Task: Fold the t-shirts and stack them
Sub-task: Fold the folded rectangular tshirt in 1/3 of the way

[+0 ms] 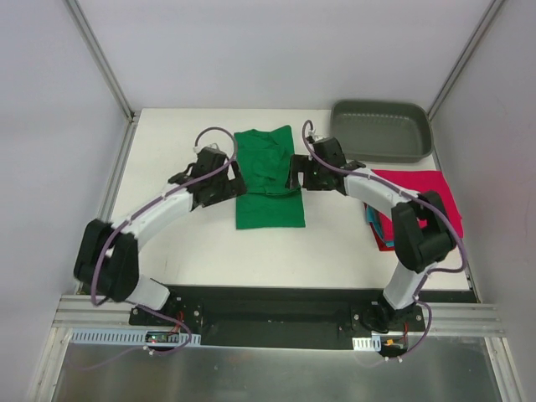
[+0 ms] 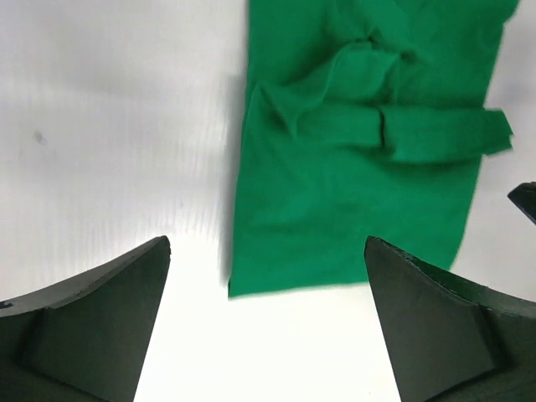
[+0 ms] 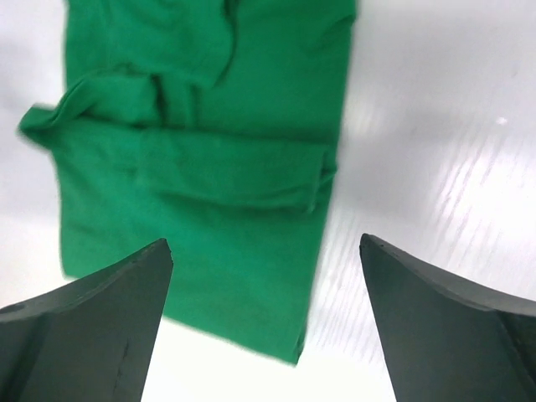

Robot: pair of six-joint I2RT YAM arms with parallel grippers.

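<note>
White surface [image 1: 209,251], grey tray [image 1: 381,130] in far right corner. Mid-surface: green t-shirt [image 1: 268,180], flat, sleeves folded in. Flanking it: left tool [image 1: 233,182] and right tool [image 1: 296,173], jaws spread wide, holding nothing. At right: pink-topped shirt stack [image 1: 427,188].

Grey plastic tray [image 1: 381,134] at far right corner, white table [image 1: 201,251] beneath

I record: green t-shirt [image 1: 270,205], matt creased cloth; table [image 1: 251,260] beneath it, smooth, faintly glossy; tray [image 1: 381,134], matt plastic.
</note>
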